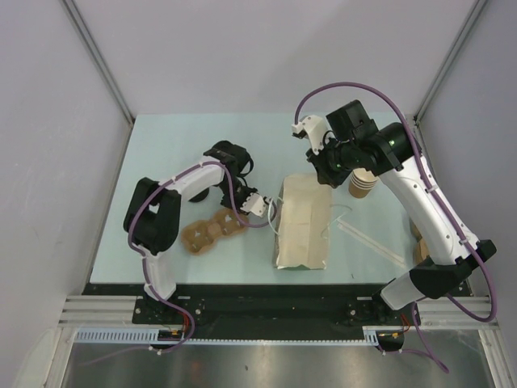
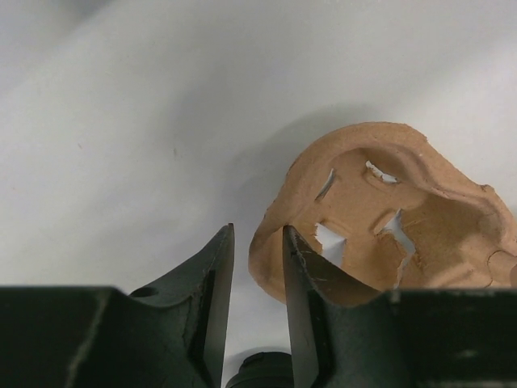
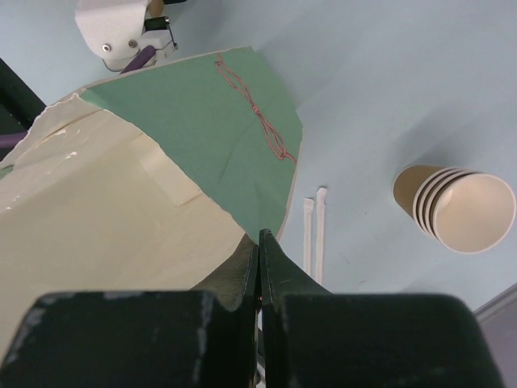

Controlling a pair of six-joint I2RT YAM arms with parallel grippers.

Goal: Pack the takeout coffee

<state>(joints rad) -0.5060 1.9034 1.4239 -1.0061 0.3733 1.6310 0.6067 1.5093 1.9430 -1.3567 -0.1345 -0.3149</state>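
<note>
I cannot make out the takeout coffee. A dark round thing (image 2: 258,368) sits low between my left fingers, and I cannot tell what it is. My left gripper (image 2: 258,230) (image 1: 241,208) hangs over the end of a tan pulp cup carrier (image 2: 388,226) (image 1: 212,230). Its jaws stand a narrow gap apart; the carrier's rim shows in that gap, with table showing beside it. My right gripper (image 3: 260,236) (image 1: 323,174) is shut on the rim of the paper bag (image 3: 97,202) (image 1: 300,226), which lies flat with its mouth towards the far side.
A stack of lidless tan cups (image 1: 362,182) (image 3: 452,206) lies right of the bag. Two white wrapped straws (image 3: 315,234) (image 1: 371,242) lie near the bag's right side. Tan shapes (image 1: 416,234) show at the right edge behind my right forearm. White walls enclose the table.
</note>
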